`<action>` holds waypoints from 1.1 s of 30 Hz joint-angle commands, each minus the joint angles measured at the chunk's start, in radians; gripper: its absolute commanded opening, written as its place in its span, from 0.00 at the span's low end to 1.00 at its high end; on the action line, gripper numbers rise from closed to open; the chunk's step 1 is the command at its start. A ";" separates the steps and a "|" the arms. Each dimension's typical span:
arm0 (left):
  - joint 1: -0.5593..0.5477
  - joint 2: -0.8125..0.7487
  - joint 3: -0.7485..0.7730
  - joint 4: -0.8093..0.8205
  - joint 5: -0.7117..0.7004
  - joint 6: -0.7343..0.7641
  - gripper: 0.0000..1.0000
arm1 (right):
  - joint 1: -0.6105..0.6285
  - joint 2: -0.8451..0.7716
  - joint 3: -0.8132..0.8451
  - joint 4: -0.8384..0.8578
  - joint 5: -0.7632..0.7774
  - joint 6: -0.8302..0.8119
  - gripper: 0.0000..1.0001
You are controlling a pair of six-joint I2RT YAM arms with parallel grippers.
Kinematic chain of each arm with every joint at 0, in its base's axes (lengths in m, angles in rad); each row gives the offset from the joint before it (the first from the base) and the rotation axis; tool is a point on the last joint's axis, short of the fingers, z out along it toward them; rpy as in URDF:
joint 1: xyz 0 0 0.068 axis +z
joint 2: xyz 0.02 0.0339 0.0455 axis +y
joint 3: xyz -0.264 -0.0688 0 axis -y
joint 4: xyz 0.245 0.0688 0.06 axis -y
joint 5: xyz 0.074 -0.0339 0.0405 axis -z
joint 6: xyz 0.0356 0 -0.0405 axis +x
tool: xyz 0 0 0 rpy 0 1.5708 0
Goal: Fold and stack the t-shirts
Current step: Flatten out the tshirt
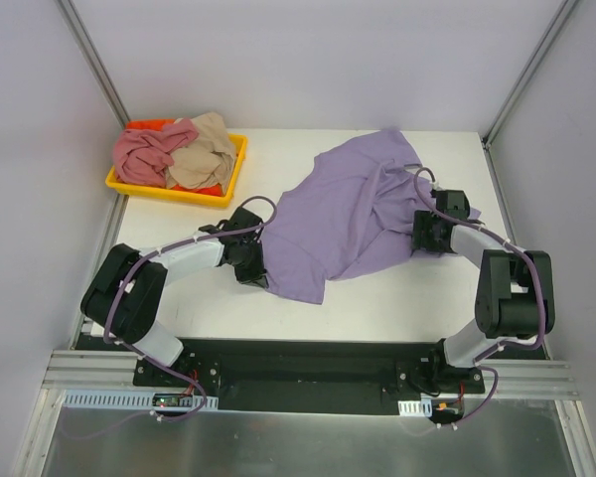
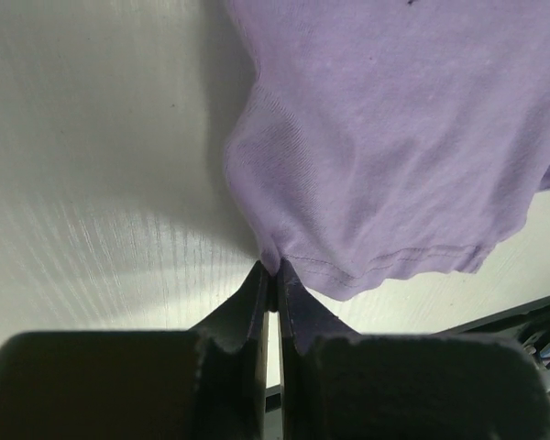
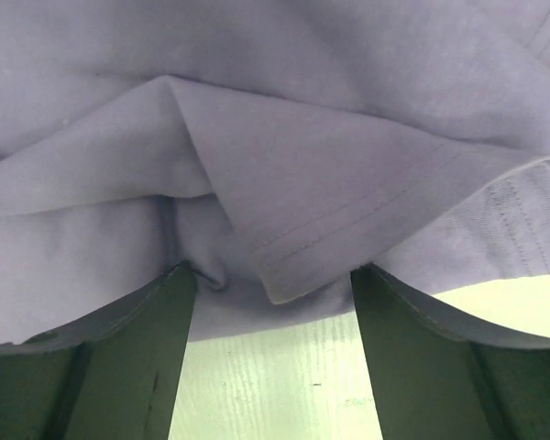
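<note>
The lavender t-shirt (image 1: 343,214) lies rumpled across the middle of the white table. My left gripper (image 1: 250,268) is shut on its lower left edge; the left wrist view shows the fingertips pinching the hem corner (image 2: 273,266). My right gripper (image 1: 424,234) is at the shirt's right edge, open, its fingers (image 3: 160,312) spread with a folded hem (image 3: 293,257) between them. The dusty pink t-shirt (image 1: 144,154) and the beige t-shirt (image 1: 204,149) lie crumpled in the yellow tray.
The yellow tray (image 1: 174,189) sits at the table's back left corner. Grey walls close the left, back and right sides. The arms' black base plate (image 1: 308,363) runs along the near edge.
</note>
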 commanded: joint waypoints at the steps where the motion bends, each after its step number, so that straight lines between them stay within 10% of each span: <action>1: -0.007 -0.045 0.000 0.001 -0.030 0.028 0.00 | 0.001 0.008 0.045 0.033 0.065 -0.034 0.70; 6: -0.007 -0.046 0.003 -0.001 -0.027 0.031 0.00 | -0.001 0.028 0.059 0.039 0.045 -0.036 0.62; 15: -0.007 -0.056 0.041 -0.002 -0.036 0.025 0.00 | -0.001 -0.003 0.079 -0.097 0.037 0.061 0.02; 24: 0.001 -0.236 0.173 -0.025 -0.200 0.048 0.00 | -0.001 -0.455 0.062 -0.334 0.004 0.208 0.00; 33: 0.001 -0.522 0.544 -0.051 -0.477 0.181 0.00 | -0.071 -0.747 0.485 -0.588 -0.044 0.317 0.00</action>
